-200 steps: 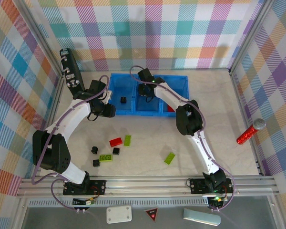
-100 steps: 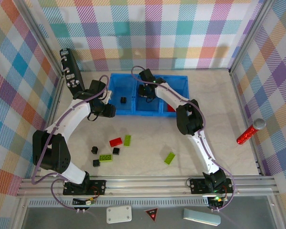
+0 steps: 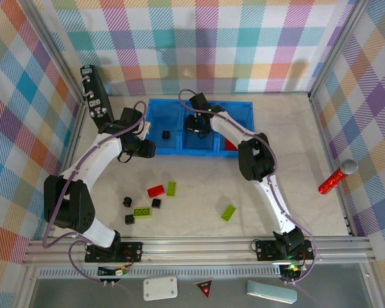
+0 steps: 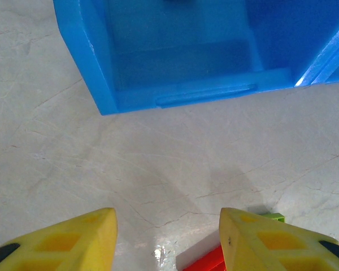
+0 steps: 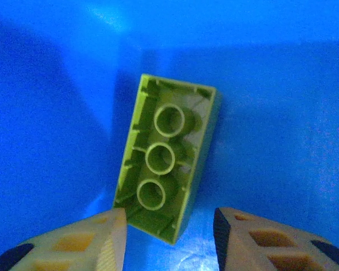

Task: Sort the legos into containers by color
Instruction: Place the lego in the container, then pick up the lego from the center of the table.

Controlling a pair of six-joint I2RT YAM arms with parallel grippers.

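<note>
The jaws of your right gripper [image 5: 169, 240] are standing wide apart and clamping nothing, hanging over the middle compartment of the blue tray [image 5: 282, 113]. Just beyond their tips, a lime brick [image 5: 166, 158] is lying flat on the compartment floor, underside up with three round tubes showing. Its long axis is running away from the jaws, leaning slightly right in the right wrist view. From above, a black cube [image 3: 166, 135] is sitting in the left compartment and a red brick [image 3: 230, 145] in the right one. The jaws of your left gripper [image 4: 166, 237] are also standing apart and empty, hovering over the table [image 4: 73, 169] just outside the tray's near left corner. A loose red piece [image 4: 206, 261] and a green piece [image 4: 274, 216] are lying below them.
</note>
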